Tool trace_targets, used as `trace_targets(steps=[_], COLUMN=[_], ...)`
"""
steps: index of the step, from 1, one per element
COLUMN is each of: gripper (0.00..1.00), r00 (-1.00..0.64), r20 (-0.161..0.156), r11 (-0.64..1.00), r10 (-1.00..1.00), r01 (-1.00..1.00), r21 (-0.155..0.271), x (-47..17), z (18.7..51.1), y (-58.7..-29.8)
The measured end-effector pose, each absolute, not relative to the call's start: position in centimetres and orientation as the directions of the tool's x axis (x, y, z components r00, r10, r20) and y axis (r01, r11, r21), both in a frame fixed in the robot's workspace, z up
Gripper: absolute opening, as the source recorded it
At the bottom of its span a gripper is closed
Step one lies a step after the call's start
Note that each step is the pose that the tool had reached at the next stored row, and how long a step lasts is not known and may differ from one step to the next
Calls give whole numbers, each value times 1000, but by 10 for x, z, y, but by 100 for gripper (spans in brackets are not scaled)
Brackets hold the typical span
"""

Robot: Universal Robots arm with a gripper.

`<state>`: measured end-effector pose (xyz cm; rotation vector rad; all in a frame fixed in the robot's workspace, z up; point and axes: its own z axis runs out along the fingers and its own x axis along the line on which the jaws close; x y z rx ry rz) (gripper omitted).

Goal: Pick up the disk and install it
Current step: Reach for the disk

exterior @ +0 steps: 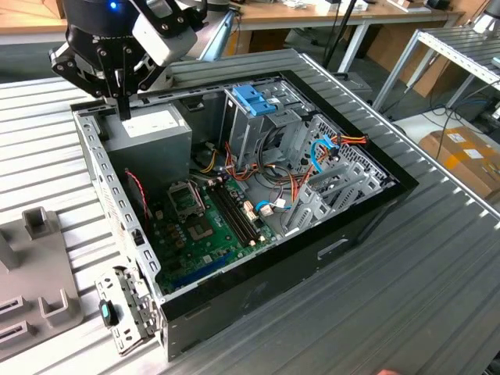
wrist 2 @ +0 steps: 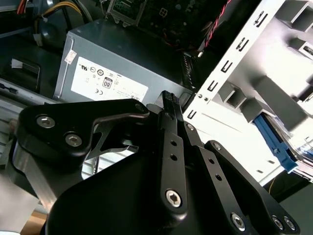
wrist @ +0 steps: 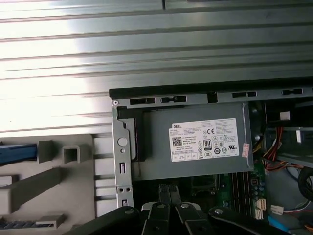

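One claw (exterior: 123, 112), seen with its two fingers (wrist 2: 170, 147) pressed together and nothing between them. Hung tip-down just above the power supply (exterior: 152, 133), at the far corner of the open computer case (exterior: 273, 273) toward the exterior view's left. Touched nothing, as far as could be told. Looked, in both wrist views, past its own tip onto the labelled grey top of that supply.

Farther out, inside the case: motherboard (exterior: 195, 226) lying flat on the near side of the supply. Beyond it, toward the exterior view's right, the upright drive cage (exterior: 251, 109) with its blue top, light-blue and orange cables (exterior: 319, 152) close beside it. No disk made out in or on that cage.

Outside the case wall, on the ribbed metal surface (exterior: 437, 297): a grey fixture (wrist: 49, 181) with blocks and slots. Spotted a blue-railed edge lying in it in the first wrist view, cut off at the picture's border. Took this to be the disk (wrist: 17, 152), well apart from the claw, with the case wall between.

Judged the task barely started: disk not yet picked up, claw not over it, nothing fitted. Left, by this reading: the whole of the grasp, the carry and the install.
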<state>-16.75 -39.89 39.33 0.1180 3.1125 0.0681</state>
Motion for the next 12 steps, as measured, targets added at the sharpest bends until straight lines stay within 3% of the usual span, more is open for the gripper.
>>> trace_targets(steps=[12], gripper=[11], r00=[-997], r20=[-24], r11=[996], r10=[76], r01=[75], r21=[45], x=[-175], z=[393], y=[-399])
